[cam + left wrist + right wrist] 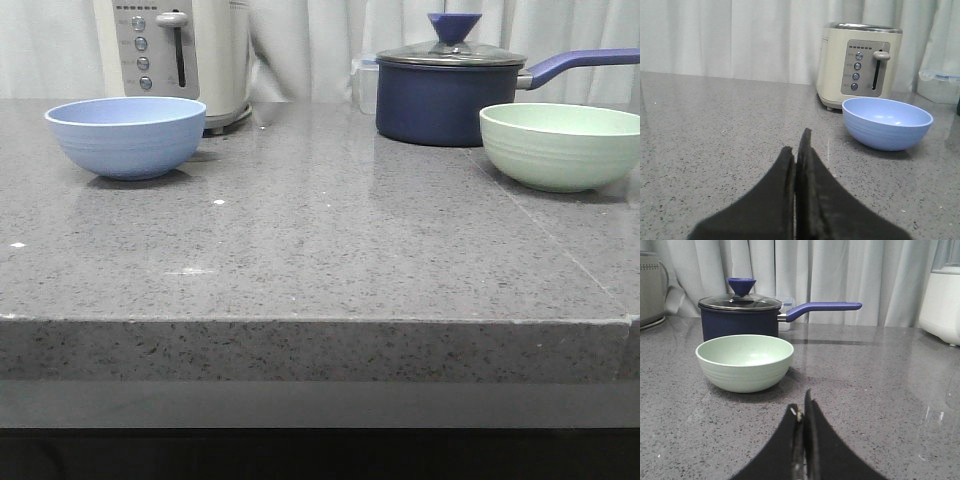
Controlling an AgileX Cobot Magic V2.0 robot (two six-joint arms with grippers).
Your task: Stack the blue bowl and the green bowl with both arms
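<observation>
Blue bowl (126, 136): upright on the left part of the grey stone counter (320, 250), well back from the front edge, just in front of the cream toaster (180, 55); from the front the two look close but not touching, and the left wrist view shows the bowl's rim overlapping the toaster's base.
Green bowl (562, 146): upright on the right part of the counter, its right side running to the frame edge in the front view; the dark blue saucepan (450, 92) with a glass lid stands just behind it and a little to its left.
Gap between bowls: well apart, with a broad bare stretch of counter between them.
Counter edge: straight front lip across the front view; a thin seam runs through the surface on the right, passing near the green bowl.
Left gripper (796, 150): black fingers pressed together, nothing between them, low over bare counter, the blue bowl ahead and apart from it.
Right gripper (802, 407): fingers pressed together, holding nothing, the green bowl ahead and apart from it.
Back edge: pale curtains (320, 45) behind the counter; a white appliance (942, 300) stands far off beside the saucepan's handle side.
</observation>
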